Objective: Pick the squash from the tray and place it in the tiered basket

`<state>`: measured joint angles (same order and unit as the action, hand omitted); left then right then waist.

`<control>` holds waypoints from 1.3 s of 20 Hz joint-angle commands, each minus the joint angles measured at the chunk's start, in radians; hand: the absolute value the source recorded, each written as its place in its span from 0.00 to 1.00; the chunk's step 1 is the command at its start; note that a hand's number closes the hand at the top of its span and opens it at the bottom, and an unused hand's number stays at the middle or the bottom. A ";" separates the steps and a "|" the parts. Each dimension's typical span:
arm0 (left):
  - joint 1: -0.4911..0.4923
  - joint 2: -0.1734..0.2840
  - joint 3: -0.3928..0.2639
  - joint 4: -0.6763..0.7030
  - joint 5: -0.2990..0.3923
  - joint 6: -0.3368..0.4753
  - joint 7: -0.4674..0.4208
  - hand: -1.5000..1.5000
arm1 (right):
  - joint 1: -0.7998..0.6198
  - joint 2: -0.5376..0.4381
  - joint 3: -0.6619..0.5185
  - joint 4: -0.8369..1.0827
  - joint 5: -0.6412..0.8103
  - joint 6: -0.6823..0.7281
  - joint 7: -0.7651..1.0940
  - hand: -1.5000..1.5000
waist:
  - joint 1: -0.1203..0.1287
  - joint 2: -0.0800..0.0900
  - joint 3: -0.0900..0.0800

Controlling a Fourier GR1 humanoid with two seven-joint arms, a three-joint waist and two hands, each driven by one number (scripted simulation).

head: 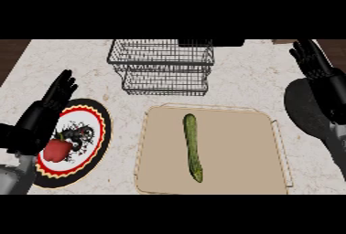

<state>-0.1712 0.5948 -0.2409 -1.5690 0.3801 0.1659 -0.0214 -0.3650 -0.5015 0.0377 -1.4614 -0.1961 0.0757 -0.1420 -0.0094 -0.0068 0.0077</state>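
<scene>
A long green squash [193,147] lies lengthwise in the middle of the beige tray [253,155], nothing touching it. The black wire tiered basket [162,66] stands behind the tray at the counter's far side. My left hand [52,98] is open at the left, fingers up, over the edge of a patterned plate. At the upper right my right hand [312,59] is open too, fingers straight, well away from the squash and right of the basket.
A round plate [94,137] with a red, yellow and black rim sits left of the tray and carries a red bell pepper [57,150]. Bare marble counter lies between the basket and the tray and around the right forearm.
</scene>
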 commanded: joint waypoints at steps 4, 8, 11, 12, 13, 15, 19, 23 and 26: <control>0.112 -0.091 -0.010 0.118 -0.071 0.152 0.033 0.50 | 0.112 0.140 -0.016 -0.157 0.100 -0.289 0.041 1.00 | -0.016 0.002 -0.009; 0.223 -0.127 -0.017 0.139 -0.052 0.193 0.039 0.50 | 0.228 0.128 -0.218 -0.017 0.153 -0.561 0.213 0.00 | -0.085 0.006 -0.013; 0.244 -0.178 -0.040 0.138 -0.057 0.224 0.035 0.50 | 0.287 0.369 -0.217 -0.124 0.103 -0.731 0.128 0.00 | -0.055 -0.006 -0.007; 0.216 -0.195 -0.050 0.146 -0.072 0.237 0.037 0.50 | 0.299 0.423 -0.182 -0.174 0.131 -0.781 0.115 0.00 | -0.047 -0.003 -0.009; 0.244 -0.231 -0.092 0.165 -0.113 0.263 0.005 0.50 | 0.349 0.453 -0.152 -0.225 0.153 -0.794 0.078 0.00 | -0.037 -0.001 -0.009; 0.201 -0.226 -0.071 0.213 -0.115 0.235 -0.006 0.50 | 0.433 0.493 -0.023 -0.368 0.215 -0.820 0.093 0.00 | -0.023 0.002 -0.010; 0.203 -0.257 -0.068 0.203 -0.120 0.263 0.001 0.50 | 0.600 0.365 0.107 -0.541 0.344 -0.739 0.344 0.00 | -0.023 0.001 -0.012; 0.213 -0.241 -0.095 0.163 -0.137 0.255 0.016 0.50 | 0.611 0.265 0.256 -0.515 0.457 -0.623 0.566 0.00 | 0.002 0.006 -0.016; 0.228 -0.249 -0.108 0.157 -0.145 0.261 0.016 0.50 | 0.638 0.159 0.303 -0.587 0.575 -0.552 0.721 0.00 | 0.002 0.005 -0.019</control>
<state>0.0401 0.3467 -0.3410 -1.4418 0.2421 0.4218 -0.0248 0.2259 -0.2504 0.2499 -1.9800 0.2557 -0.5474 0.4034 -0.0124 -0.0078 -0.0027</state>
